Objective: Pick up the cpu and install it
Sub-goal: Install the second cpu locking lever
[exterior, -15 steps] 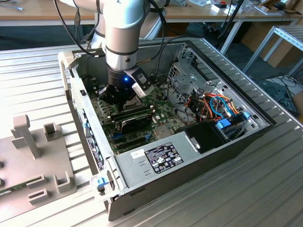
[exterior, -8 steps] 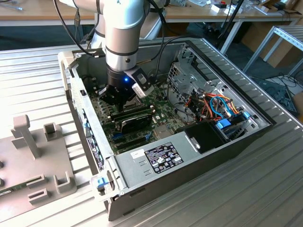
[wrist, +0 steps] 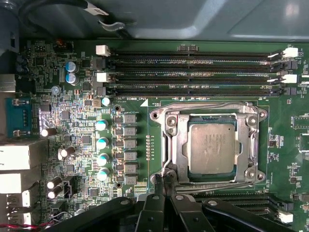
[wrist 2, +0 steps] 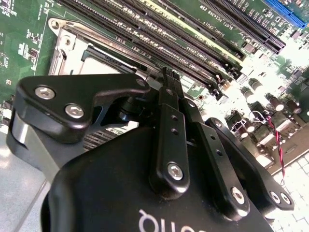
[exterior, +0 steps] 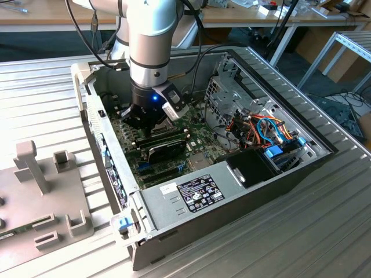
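**Mia:** Where is the cpu (wrist: 213,147) now?

**Tom:** It lies flat inside the silver socket frame (wrist: 170,145) on the green motherboard (wrist: 77,125), in the open computer case (exterior: 174,200) on the worktop (exterior: 324,231). In the first wrist view it sits square in its seat, with the frame all around it.

**Mia:** What does it look like?

**Tom:** A small flat square. Its top is dull grey metal with faint print, and it looks smooth and hard.

**Mia:** And the pincer (wrist: 165,180)?

**Tom:** Its two black fingertips are pressed together with nothing between them. They hover at the edge of the socket frame, just beside the cpu, not touching its top as far as the pictures show. In the exterior view the arm (exterior: 152,46) stands over the far left part of the board.

**Mia:** What could go wrong?

**Tom:** The tips are very near the frame. If they bump it or drag across it, they could scratch the board or knock the little parts close by. The long black memory slots (wrist: 193,72) are close too, so a sideways slip could hit them.

**Mia:** Could the chip get hurt?

**Tom:** It might, if it is not sitting quite level and something pushes down on it. From above it looks level, but the underside cannot be seen.
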Available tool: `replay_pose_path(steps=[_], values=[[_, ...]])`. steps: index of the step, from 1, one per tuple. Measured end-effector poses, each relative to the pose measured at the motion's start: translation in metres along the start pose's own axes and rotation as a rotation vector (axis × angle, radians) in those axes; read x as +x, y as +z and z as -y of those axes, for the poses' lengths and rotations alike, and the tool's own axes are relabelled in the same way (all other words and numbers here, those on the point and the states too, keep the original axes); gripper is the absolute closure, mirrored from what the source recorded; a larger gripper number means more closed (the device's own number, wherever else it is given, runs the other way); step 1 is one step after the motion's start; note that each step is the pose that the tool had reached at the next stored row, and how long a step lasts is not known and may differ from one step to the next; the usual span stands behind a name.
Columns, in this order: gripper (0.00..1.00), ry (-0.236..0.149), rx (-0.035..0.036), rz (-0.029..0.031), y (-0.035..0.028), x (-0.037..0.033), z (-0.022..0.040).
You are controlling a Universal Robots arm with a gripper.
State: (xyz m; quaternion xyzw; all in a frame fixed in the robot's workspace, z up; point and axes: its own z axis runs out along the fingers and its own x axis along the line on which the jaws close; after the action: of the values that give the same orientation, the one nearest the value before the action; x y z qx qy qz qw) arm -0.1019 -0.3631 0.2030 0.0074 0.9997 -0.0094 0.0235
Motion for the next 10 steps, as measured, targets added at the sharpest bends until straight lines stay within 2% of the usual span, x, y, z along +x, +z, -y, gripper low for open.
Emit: replay_pose_path(steps=[5, 10], values=[[0.89, 0.000, -0.0008, -0.0003, 0.0020, 0.0001, 0.0002], [0.89, 0.000, -0.0016, 0.0001, 0.0013, 0.0000, 0.0000]])
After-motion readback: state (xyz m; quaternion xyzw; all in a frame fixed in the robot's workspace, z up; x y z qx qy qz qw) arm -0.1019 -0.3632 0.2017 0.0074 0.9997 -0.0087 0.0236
